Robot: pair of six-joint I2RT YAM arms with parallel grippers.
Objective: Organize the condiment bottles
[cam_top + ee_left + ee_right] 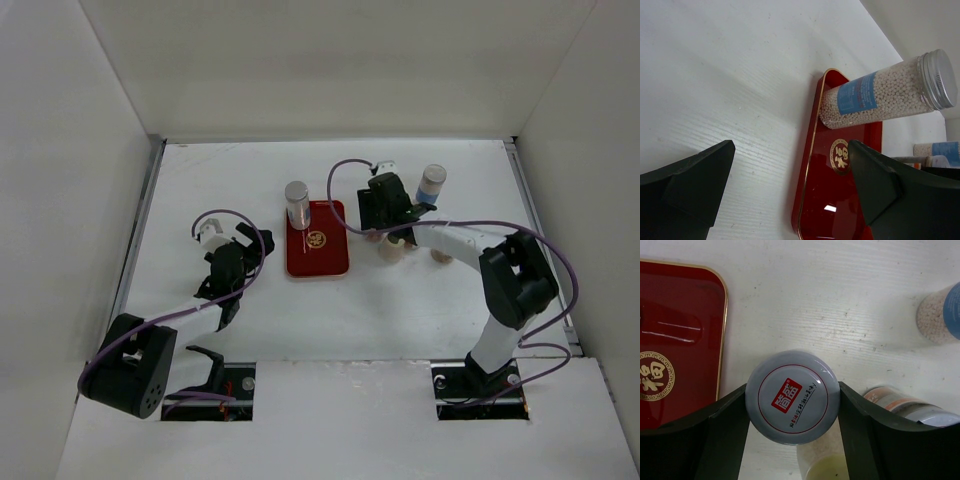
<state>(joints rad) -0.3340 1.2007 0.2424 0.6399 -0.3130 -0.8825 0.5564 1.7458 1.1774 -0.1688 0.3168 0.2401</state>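
Observation:
A silver-capped condiment bottle (296, 203) with a blue label stands at the far end of the red tray (325, 258); the left wrist view shows the same bottle (885, 92) on the tray (835, 210). My right gripper (385, 215) is just right of the tray, and in its wrist view the right gripper (792, 405) is shut on the round white cap of an upright bottle (792, 397), both jaws touching the cap. My left gripper (245, 252) hangs left of the tray; in its own view the left gripper (791, 150) is open with nothing in it.
A blue-labelled bottle (431, 185) stands at the back right, also visible in the right wrist view (940, 315). Two more bottles (395, 248) (440, 258) sit under the right forearm. An orange-labelled bottle (905, 402) and a pale one (825, 460) crowd the held bottle. White walls enclose the table.

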